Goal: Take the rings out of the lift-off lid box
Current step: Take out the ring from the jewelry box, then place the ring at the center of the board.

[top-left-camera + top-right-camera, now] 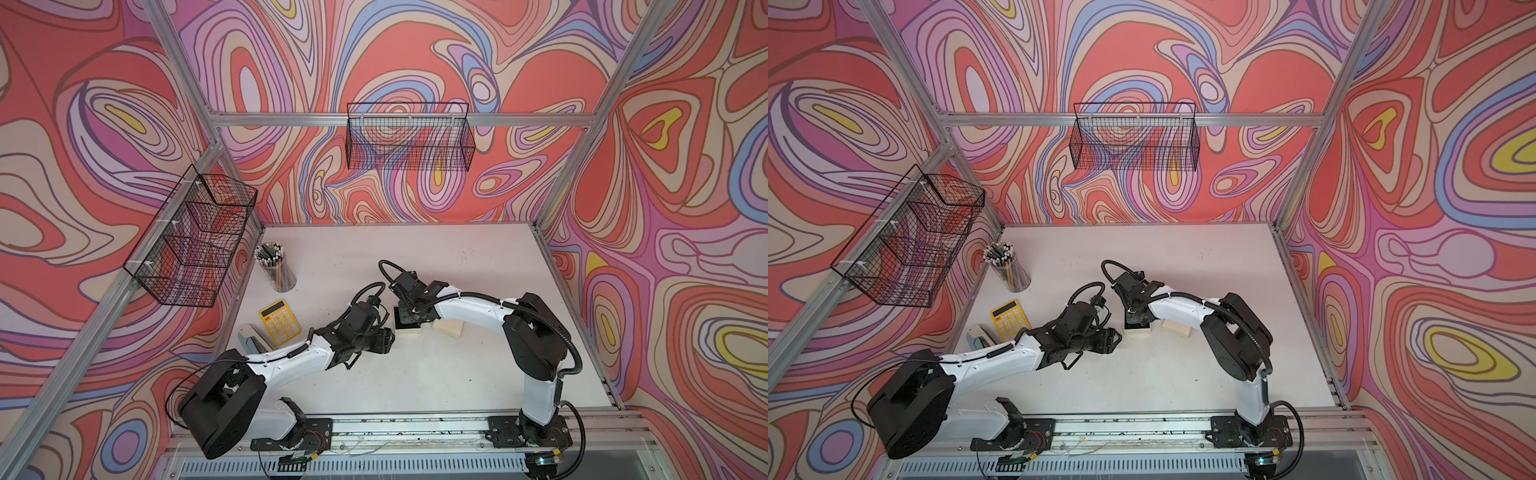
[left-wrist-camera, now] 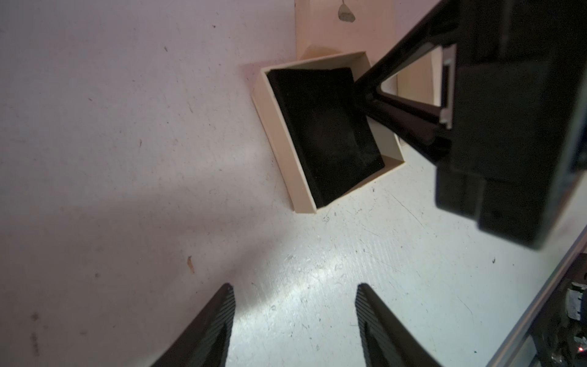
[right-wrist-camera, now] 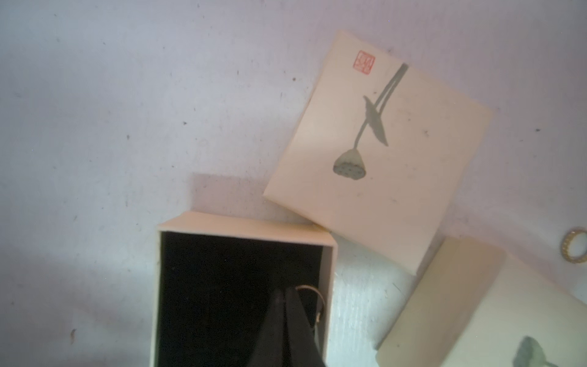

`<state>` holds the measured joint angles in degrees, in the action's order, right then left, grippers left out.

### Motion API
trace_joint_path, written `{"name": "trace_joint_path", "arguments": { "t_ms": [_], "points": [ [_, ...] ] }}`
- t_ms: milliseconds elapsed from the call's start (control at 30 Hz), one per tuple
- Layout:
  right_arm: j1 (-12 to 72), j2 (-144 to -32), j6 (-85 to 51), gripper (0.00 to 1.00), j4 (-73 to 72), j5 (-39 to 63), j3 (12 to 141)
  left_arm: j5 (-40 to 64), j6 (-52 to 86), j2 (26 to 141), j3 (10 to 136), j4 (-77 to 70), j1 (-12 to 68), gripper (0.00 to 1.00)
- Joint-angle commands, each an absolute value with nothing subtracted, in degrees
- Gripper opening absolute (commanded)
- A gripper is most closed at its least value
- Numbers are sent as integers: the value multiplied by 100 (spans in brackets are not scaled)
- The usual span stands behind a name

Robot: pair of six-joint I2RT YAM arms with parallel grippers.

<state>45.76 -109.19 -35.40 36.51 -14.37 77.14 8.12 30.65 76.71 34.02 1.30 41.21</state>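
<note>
A thin ring (image 3: 314, 289) is seen inside the open box (image 3: 241, 222), against its black lining, and the right hand (image 3: 285, 290) is closed tight, seemingly on its band. A second ring (image 3: 575, 249) is already laid on the counter (image 3: 95, 127) near the removed lid (image 3: 397, 190), so the task is judged partly done; further rings cannot be made out. The left hand (image 2: 295, 317) is held half-open and empty.

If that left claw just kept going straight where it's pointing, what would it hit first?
Most likely the open box, which lies straight ahead of the left gripper across bare table. Its tilt is hard to judge, so it might scrape the table first.
</note>
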Motion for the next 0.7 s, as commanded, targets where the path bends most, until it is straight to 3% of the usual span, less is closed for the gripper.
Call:
{"name": "trace_joint_path", "arguments": {
  "t_ms": [0,200,400,667],
  "points": [
    [4543,-10521,-3522,0,3765,-1550,7934,826,3069,7724,3513,193,4105,65],
    [4207,-10232,-3719,0,3832,-1300,7838,813,3065,7699,3529,224,4103,65],
    [3198,-9715,-3503,0,3478,-1295,7257,739,3033,7585,3535,162,4096,65],
    [2176,-9966,-3208,0,3454,-1426,7155,723,2968,7547,3593,153,4096,65]
  ]
}}
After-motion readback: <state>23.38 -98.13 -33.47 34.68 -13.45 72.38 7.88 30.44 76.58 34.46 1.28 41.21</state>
